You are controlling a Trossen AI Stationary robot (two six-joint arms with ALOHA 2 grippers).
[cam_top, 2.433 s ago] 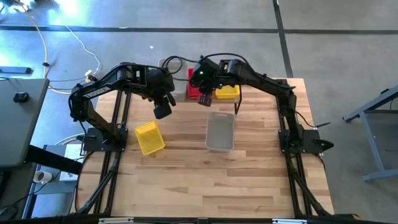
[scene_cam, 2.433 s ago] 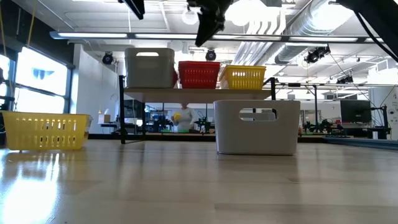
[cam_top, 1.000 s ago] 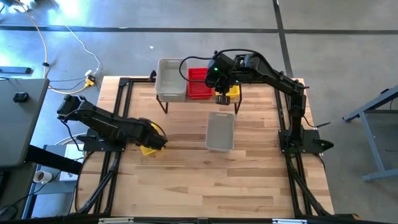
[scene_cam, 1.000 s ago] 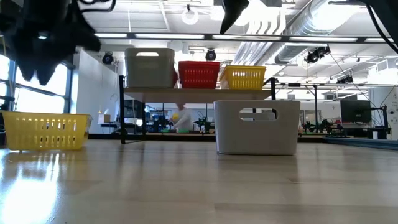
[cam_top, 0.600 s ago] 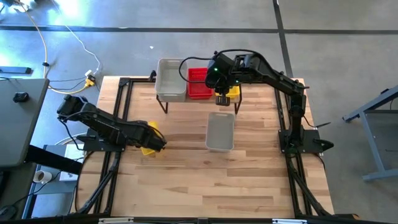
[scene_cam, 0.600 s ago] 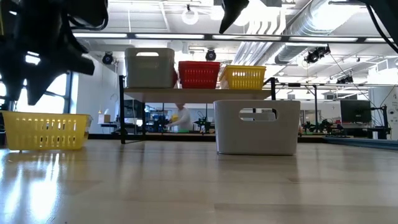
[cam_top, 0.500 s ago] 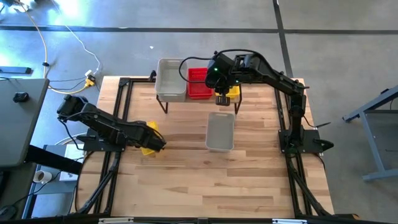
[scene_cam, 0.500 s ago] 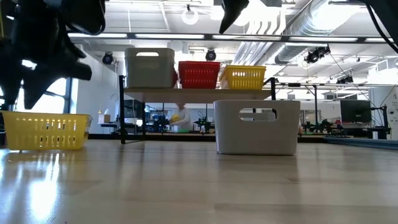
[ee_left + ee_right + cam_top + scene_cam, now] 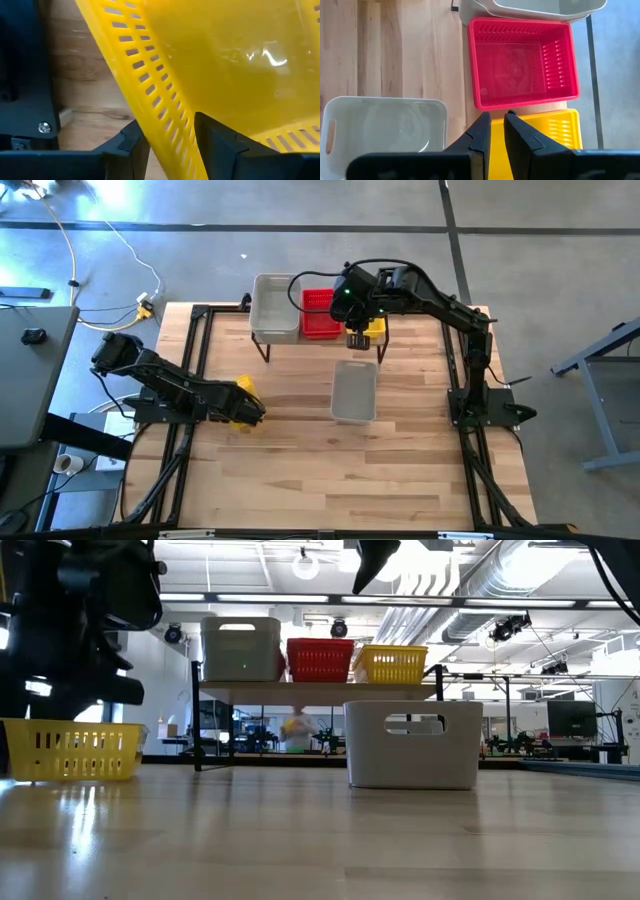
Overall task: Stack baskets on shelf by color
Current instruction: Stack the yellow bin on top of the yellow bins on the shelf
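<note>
- Baskets split between shelf [image 9: 262, 338] and table [image 9: 400, 460]: grey basket [image 9: 274, 305], red basket [image 9: 320, 314] and yellow basket [image 9: 392, 664] side by side on the plank, in that order.
- Loose yellow basket [image 9: 70, 750] near the table's left edge, upright, mostly covered from above by the left arm.
- Loose grey basket [image 9: 354, 390] mid-table, just in front of the shelf, open side up, handle slot facing the low camera.
- Left gripper [image 9: 170, 145] down at the loose yellow basket, fingers [image 9: 222, 142] standing fairly wide on either side of its slotted side wall; wall between them, not visibly pinched yet.
- Right gripper [image 9: 497, 131] high above the shelf, over the seam between the red and yellow baskets, fingers narrow, almost together, holding nothing.
- Probably light and thin-walled, so apt to slide or tip on the smooth wood if nudged.
- Slotted yellow wall likely to flex under a hard squeeze; firm but modest pinch advised.
- Best hold judged to be the top rim, mid-wall, one finger inside and one outside, though the left gripper is placed nearer a corner now.
- Off-centre hold likely to let it swing and hang tilted; hard to nest squarely into the yellow one on the shelf.
- Smooth grey plastic probably more slippery; handle slot or rim a fair grip point.
</note>
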